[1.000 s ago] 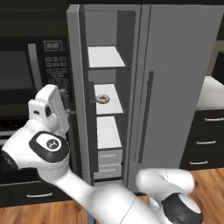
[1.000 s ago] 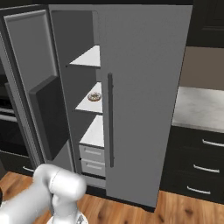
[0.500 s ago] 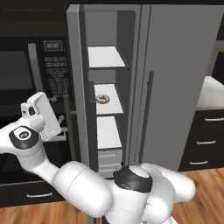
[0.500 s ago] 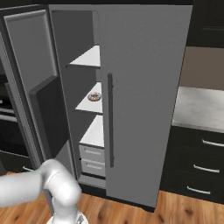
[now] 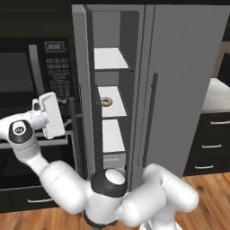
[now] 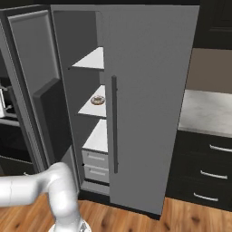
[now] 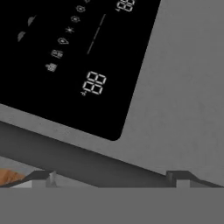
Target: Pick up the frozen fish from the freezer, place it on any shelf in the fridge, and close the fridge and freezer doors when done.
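Freezer door stands wide open at frame left, fridge door shut. Pincer faces the door's black panel, tips spread wide, empty.

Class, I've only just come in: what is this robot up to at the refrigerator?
The white arm's hand is off to the left, at the outer face of the open freezer door; the hand view looks closely at that door's black display panel and bar handle. The freezer stands open, showing white shelves, a doughnut on the middle shelf and grey drawers below. The plain fridge door is shut. No fish can be made out, and the gripper holds nothing visible.
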Available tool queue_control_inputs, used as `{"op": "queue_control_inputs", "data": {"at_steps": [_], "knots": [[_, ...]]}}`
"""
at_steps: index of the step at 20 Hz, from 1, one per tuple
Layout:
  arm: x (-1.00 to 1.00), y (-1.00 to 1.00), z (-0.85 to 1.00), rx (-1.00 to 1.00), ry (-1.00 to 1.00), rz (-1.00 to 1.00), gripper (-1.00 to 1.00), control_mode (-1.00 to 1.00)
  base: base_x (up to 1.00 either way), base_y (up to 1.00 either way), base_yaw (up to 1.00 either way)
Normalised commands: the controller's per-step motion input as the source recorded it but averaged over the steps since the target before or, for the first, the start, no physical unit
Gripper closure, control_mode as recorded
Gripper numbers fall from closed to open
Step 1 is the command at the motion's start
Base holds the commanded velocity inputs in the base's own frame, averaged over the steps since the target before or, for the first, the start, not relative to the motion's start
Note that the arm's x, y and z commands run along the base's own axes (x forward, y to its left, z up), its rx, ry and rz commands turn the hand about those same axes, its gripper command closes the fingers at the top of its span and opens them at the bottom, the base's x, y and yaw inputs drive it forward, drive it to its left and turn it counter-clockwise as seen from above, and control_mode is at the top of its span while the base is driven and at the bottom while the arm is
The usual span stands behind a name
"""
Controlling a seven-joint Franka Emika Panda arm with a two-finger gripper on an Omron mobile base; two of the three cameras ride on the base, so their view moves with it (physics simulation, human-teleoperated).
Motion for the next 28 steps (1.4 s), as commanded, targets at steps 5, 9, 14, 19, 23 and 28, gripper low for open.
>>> {"op": "queue_control_inputs", "data": {"at_steps": [5, 9, 14, 19, 23, 28], "knots": [[0.04, -1.00, -0.02, 0.08, 0.00, -0.14, -1.00, -1.00, 0.00, 0.00, 0.00], [0.00, -1.00, -0.19, 0.12, 0.00, -0.01, -1.00, -1.00, 0.00, 0.00, 0.00], [0.00, -1.00, -0.24, 0.10, -0.01, 0.00, -1.00, -1.00, 0.00, 0.00, 0.00], [-0.01, -1.00, -0.22, 0.09, -0.07, 0.00, -1.00, -1.00, 0.00, 0.00, 0.00], [-0.02, -1.00, -0.18, 0.06, -0.09, 0.00, -1.00, -1.00, 0.00, 0.00, 0.00], [0.16, -1.00, -0.05, 0.01, -0.11, 0.05, -1.00, -1.00, 0.00, 0.00, 0.00]]}}
